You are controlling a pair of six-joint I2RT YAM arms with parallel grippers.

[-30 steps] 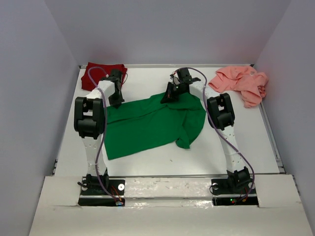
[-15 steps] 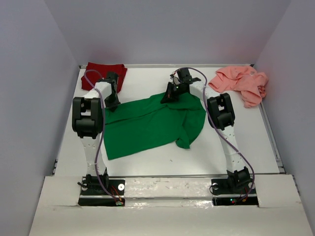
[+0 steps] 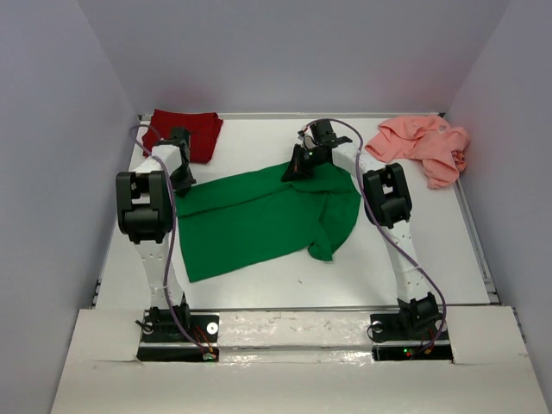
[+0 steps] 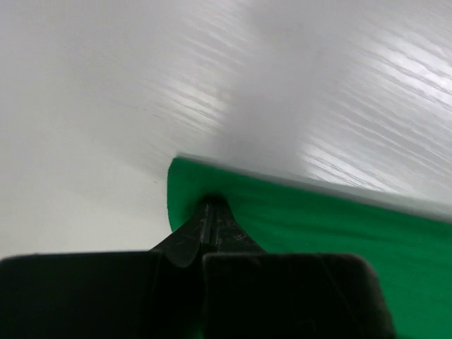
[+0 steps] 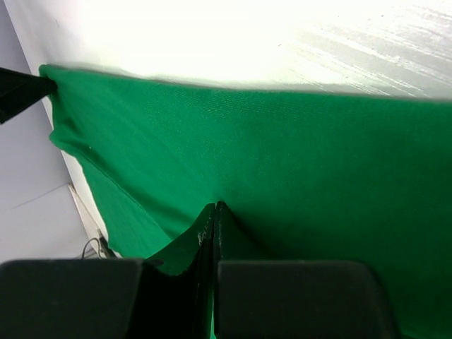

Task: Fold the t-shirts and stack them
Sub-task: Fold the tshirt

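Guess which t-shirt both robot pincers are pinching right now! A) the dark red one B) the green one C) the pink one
B: the left pincer and the right pincer are each shut on the green t-shirt; the dark red t-shirt and the pink t-shirt lie in the far corners.

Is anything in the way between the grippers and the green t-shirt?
Nothing visible. The left gripper and right gripper are each shut on the green t-shirt; the dark red t-shirt and pink t-shirt lie apart at the far corners.
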